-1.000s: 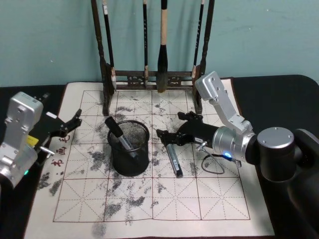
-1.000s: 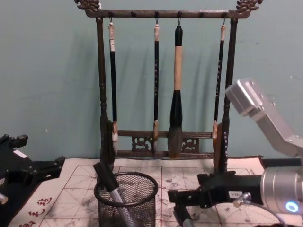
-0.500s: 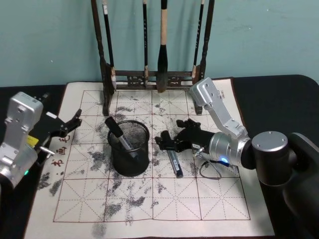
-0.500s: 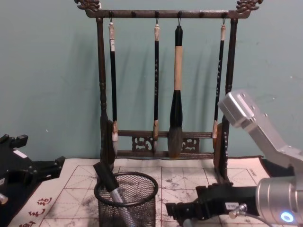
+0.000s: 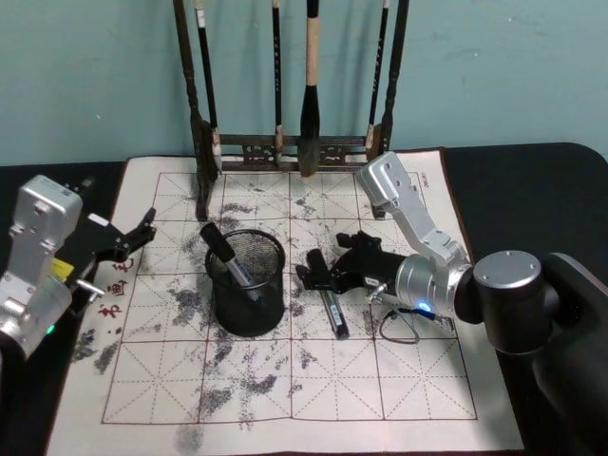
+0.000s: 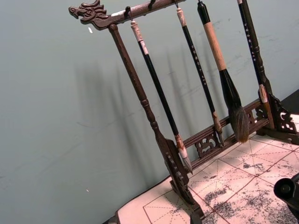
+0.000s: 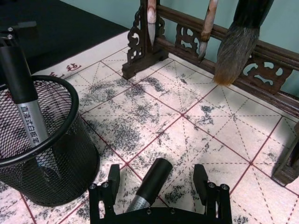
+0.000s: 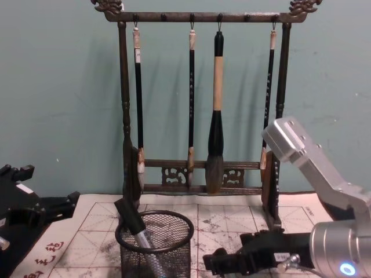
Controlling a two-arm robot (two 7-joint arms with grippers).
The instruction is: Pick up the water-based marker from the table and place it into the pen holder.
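Observation:
A grey water-based marker (image 5: 333,312) with a black cap lies on the gridded paper mat, right of the pen holder (image 5: 245,285), a black mesh cup. My right gripper (image 5: 316,268) is low over the marker's capped end. In the right wrist view the right gripper (image 7: 157,176) is open, with one finger on each side of the marker's cap (image 7: 150,185). Another marker (image 7: 24,98) stands tilted inside the pen holder (image 7: 70,154). My left gripper (image 5: 133,237) is parked open at the mat's left edge.
The tall dark brush rack (image 5: 285,147) with hanging brushes stands at the back of the ink-stained mat (image 5: 285,380). Its right foot (image 7: 286,170) is close beside my right gripper. A loose cable (image 5: 399,328) lies under the right wrist.
My right gripper has come down and toward the marker, so its fingers now straddle the cap. The marker, the pen holder and the left arm have not moved.

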